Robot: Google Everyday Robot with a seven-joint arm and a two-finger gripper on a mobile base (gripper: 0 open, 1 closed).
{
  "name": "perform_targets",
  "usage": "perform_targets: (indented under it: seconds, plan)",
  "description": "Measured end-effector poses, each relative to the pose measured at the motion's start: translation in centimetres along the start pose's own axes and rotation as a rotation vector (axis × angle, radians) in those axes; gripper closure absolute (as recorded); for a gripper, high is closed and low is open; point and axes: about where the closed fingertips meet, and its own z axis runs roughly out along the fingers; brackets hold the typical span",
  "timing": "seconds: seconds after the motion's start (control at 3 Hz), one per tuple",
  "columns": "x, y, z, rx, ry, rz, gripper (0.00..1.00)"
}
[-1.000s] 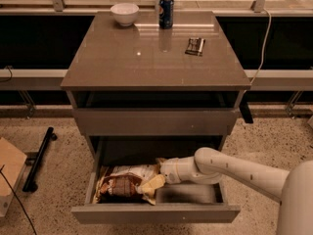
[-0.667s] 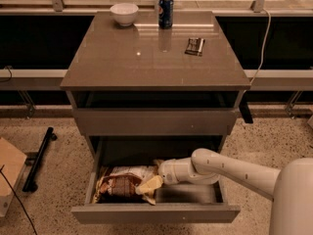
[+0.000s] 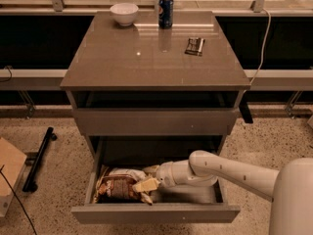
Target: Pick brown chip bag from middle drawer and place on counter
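The middle drawer [image 3: 155, 213] is pulled out below the cabinet. The brown chip bag [image 3: 117, 187] lies in its left half, dark brown centre with cream-tan crinkled edges. My gripper [image 3: 149, 180] reaches in from the right, low inside the drawer, at the bag's right edge, and its tips are lost among the bag's pale folds. The white arm runs from the lower right corner across the drawer. The counter [image 3: 146, 58] is the glossy grey-brown top above.
On the counter stand a white bowl [image 3: 123, 13] at the back left, a blue can [image 3: 166, 11] at the back middle and a small dark flat wrapper [image 3: 195, 46] to the right. A closed drawer front [image 3: 155, 121] sits above. A black bar [image 3: 40, 157] and cardboard [image 3: 9, 173] lie on the floor left.
The arm has shifted slightly left, further toward the bag in the drawer. The bag lies where it did.
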Motion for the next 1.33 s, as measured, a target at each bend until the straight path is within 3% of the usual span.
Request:
perform_targets:
  seconds: [0.67,1.0,1.33]
  plan:
    - [-0.9,1.1,-0.2,-0.008,-0.005,-0.033,0.87]
    - [-1.2,1.4,-0.1,-0.019,-0.004,-0.045,1.00]
    - [-1.5,1.7,-0.1,-0.025,-0.005,-0.056,1.00]
